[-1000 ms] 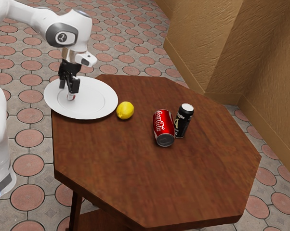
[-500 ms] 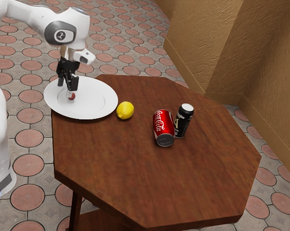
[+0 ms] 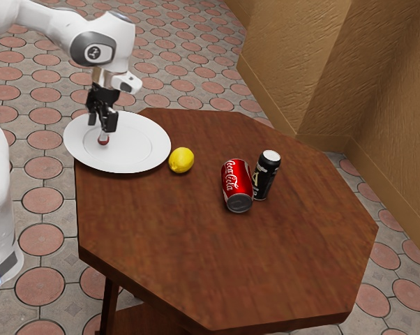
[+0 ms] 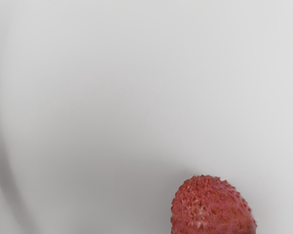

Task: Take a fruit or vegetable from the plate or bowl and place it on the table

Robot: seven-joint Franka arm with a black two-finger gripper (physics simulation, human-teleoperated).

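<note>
Exterior view: gripper [image 3: 102, 127] low over plate [image 3: 153, 157], jaws well apart, holding nothing. Red fruit [image 3: 104, 140] on plate, just below. Approach looks mostly done; grasp, lift, set-down on table [image 3: 217, 258] left. Wrist view: red fruit off-centre, ungrasped.

White script reads "Coca-Cola" on the red soda can [image 3: 237, 185]; the black can [image 3: 267, 175] beside it bears markings too small to make out.
</note>
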